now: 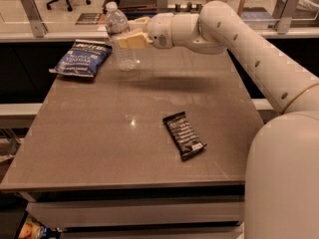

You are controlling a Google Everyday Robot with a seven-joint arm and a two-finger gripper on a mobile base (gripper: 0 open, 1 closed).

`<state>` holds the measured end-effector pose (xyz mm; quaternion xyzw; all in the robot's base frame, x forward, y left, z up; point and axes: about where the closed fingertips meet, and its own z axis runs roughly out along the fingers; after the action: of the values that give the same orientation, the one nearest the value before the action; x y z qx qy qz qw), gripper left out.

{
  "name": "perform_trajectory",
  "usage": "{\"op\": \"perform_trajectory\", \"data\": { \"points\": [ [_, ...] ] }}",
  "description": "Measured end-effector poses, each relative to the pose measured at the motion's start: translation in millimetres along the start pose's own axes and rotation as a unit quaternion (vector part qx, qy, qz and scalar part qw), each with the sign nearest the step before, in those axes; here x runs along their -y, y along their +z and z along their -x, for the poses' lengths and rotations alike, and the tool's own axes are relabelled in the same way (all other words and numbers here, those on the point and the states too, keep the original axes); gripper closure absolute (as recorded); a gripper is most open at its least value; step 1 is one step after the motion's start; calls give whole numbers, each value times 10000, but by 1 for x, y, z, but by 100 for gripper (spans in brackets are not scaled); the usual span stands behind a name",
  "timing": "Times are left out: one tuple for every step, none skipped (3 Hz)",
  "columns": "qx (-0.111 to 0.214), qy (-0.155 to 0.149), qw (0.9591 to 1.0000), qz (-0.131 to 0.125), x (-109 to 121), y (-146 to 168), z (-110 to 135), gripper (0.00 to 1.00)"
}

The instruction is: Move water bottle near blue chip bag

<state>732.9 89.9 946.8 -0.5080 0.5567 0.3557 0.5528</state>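
Note:
The water bottle (118, 36) is clear ribbed plastic with a white cap, upright at the far left part of the table. My gripper (130, 34) reaches in from the right and is shut on the bottle's middle. The bottle's base is at or just above the tabletop; I cannot tell which. The blue chip bag (83, 59) lies flat at the table's far left corner, a short gap to the left of the bottle.
A black snack bar wrapper (184, 135) lies on the brown table (99, 143) right of centre. My white arm (249, 49) spans the far right of the table. A counter with glass dividers (30, 11) runs behind the table.

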Motion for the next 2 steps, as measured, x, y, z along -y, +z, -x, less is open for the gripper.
{"op": "perform_trajectory", "data": {
  "points": [
    [61, -2, 10000, -50, 5, 14, -13, 100],
    [235, 42, 9996, -129, 8, 20, -26, 100]
  ]
}}
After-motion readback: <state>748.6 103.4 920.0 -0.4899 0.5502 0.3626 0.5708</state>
